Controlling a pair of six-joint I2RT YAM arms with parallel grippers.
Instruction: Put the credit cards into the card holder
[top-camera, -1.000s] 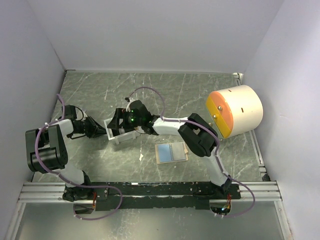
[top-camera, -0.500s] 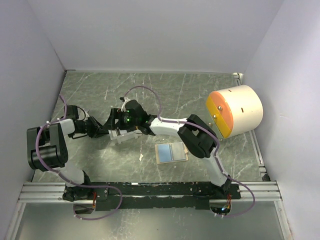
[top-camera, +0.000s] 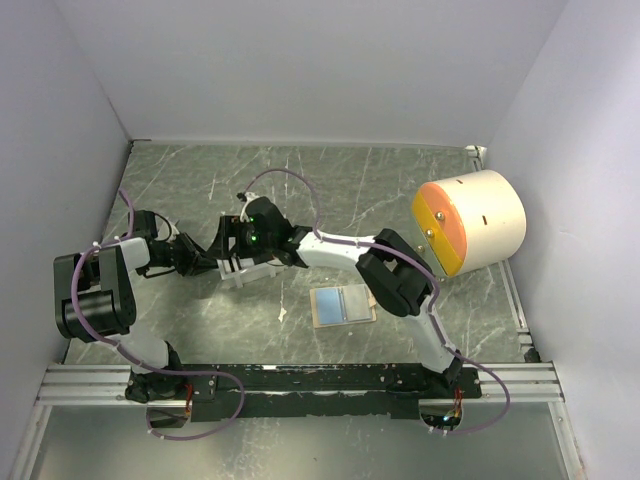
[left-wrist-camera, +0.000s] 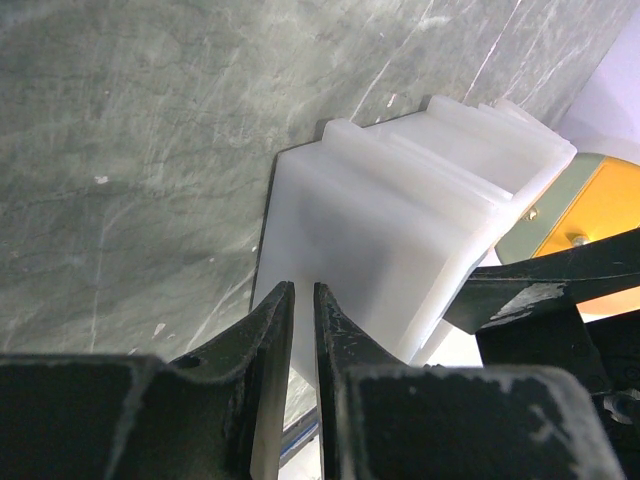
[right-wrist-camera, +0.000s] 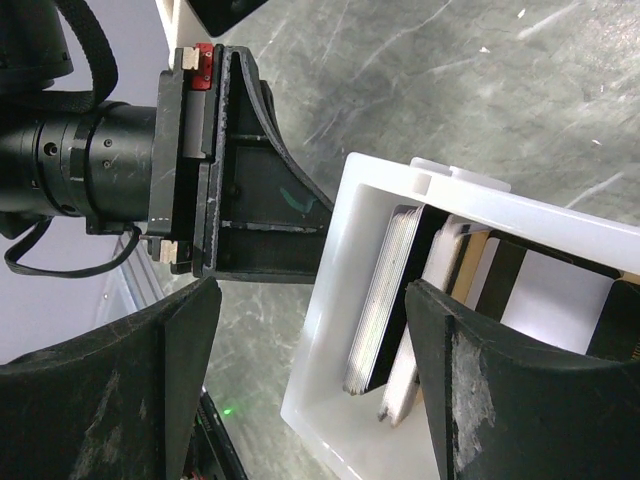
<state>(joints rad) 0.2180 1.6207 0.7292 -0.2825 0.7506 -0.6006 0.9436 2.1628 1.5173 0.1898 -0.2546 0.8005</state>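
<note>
My left gripper (left-wrist-camera: 303, 312) is shut against the outside of the white tray (left-wrist-camera: 380, 230). My right gripper (right-wrist-camera: 315, 330) hangs spread wide over the tray's end and grips nothing. One of its fingers is outside the wall, the other inside, past the first of the credit cards (right-wrist-camera: 385, 300), which stand on edge in there.

To do this well, I judge the left push should be firm so the tray cannot swivel on the table (top-camera: 400, 190). The right jaws should shift until both sit inside the wall, close on one card only near its top edge, then lift straight up.

The card holder (top-camera: 343, 304) lies open and flat, well apart from the tray, nearer my right base, with what looks like a blue card in it.

I cannot count the cards in that dark pack. The farther ones are cut off behind my right finger, and from above my right wrist covers the tray's inside.
</note>
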